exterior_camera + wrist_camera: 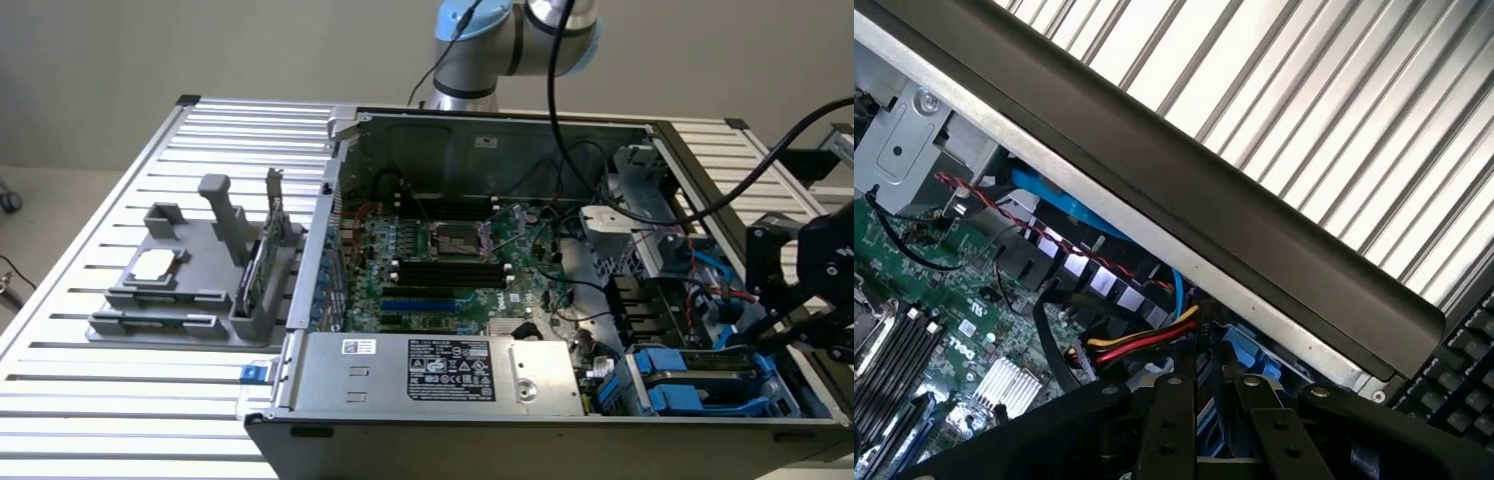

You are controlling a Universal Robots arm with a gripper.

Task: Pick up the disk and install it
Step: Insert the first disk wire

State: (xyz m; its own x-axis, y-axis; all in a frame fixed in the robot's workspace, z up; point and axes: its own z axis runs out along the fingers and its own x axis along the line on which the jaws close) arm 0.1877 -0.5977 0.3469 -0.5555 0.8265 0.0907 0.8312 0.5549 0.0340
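Observation:
The disk [701, 385] sits low in the drive bay at the front corner of the open computer case [334, 200], on the exterior view's right. It shows a grey metal top with a blue carrier frame at both ends. My black gripper [767, 340] reaches down onto its end nearest the case wall. In the wrist view my gripper [1209, 385] stands with its jaws close together, and a blue strip of the disk [1239, 358] sits between and just past them, so it looks shut on the disk.
The case wall's dark rim [1254, 240] runs close beside the gripper. Loose red, yellow and black cables [1139, 345] lie beside the bay. The motherboard [441, 250] and power supply [441, 370] occupy the case. A grey fixture [174, 290] with a card stands on the slatted table [80, 400].

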